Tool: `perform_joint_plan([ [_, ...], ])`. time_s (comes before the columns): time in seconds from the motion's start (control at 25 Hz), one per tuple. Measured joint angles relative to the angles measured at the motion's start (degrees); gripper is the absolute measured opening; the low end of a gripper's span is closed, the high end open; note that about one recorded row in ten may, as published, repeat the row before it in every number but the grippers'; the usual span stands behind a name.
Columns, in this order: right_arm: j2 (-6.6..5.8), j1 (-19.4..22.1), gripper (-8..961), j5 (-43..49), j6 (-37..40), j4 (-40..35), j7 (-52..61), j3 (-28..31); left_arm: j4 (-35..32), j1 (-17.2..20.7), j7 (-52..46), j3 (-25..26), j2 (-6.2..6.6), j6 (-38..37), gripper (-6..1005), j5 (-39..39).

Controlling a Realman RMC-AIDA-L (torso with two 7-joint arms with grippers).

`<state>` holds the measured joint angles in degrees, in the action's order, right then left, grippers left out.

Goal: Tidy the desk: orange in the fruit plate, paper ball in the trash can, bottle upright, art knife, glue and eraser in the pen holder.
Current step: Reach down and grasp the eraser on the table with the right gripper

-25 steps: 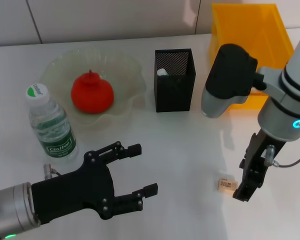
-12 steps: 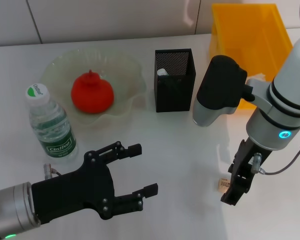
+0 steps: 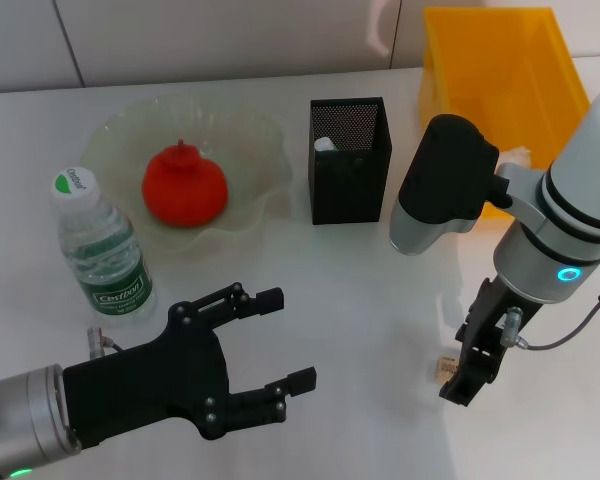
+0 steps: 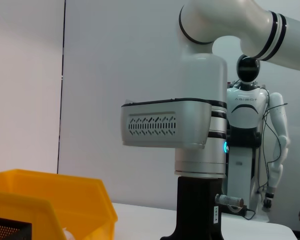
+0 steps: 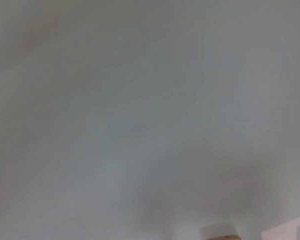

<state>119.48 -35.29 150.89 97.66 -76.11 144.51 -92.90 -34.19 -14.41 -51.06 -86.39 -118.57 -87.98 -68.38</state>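
We take the eraser (image 3: 446, 366) to be the thing in hand: a small pale block with a tan band, lying flat on the white desk (image 3: 360, 290) near its front right part, well apart from the pen holder (image 3: 349, 160). We judge it light, stiff enough to keep its shape under a pinch, and a little rubbery, so it should not slip much; being low and small, it wants a hold across its short sides, close to the desk surface, with the jaws brought down squarely so it does not skid or tip away.

The right gripper (image 3: 467, 378) hangs just beside the eraser, touching or nearly touching its right end; we cannot tell whether its jaws stand apart or together, since the head view shows them edge-on. The left gripper (image 3: 280, 340) is held well above the front left of the desk with its jaws spread wide and nothing between them.

The head view alone gives the layout: the bottle (image 3: 102, 248) upright, the red-orange fruit (image 3: 184, 186) in the fruit plate (image 3: 245, 140), the yellow bin (image 3: 500, 70) behind. The right wrist view shows only blurred desk and a sliver of the eraser (image 5: 220, 231). The left wrist view looks across at the right arm (image 4: 197, 150) and a humanoid robot (image 4: 250, 135) in the background, which the head view misses.
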Motion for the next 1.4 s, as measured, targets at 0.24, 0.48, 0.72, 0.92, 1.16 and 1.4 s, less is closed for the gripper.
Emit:
perform_joint_plan([
  [0.24, -0.13, 0.35, 733, 0.14, -0.40, -0.39, -0.44, -0.17, 0.00, 0.00, 0.00, 0.00, 0.00, 0.00, 803, 0.00],
  [0.48, -0.20, 0.52, 714, 0.66, -1.46, -0.52, -0.55, -2.54, 0.00, 0.01, 0.00, 0.00, 0.00, -0.12, 802, 0.00],
  [0.72, -0.21, 0.51, 695, 1.07, -1.92, -0.53, -0.57, -2.89, 0.40, 0.00, 0.00, 0.00, 0.00, -0.35, 802, 0.00],
  [0.92, -0.15, 0.65, 551, 1.06, -2.32, -0.52, -0.59, -3.30, 0.58, 0.00, 0.00, 0.00, 0.00, -0.42, 802, 0.00],
  [1.16, 0.00, 0.90, 492, 1.04, -2.95, -0.46, -0.59, -4.65, 0.61, 0.00, 0.00, 0.00, 0.00, -0.44, 802, 0.00],
  [1.4, 0.05, 1.09, 488, 1.05, -3.25, -0.46, -0.50, -5.25, 0.62, 0.00, 0.00, 0.00, 0.00, -0.44, 802, 0.00],
])
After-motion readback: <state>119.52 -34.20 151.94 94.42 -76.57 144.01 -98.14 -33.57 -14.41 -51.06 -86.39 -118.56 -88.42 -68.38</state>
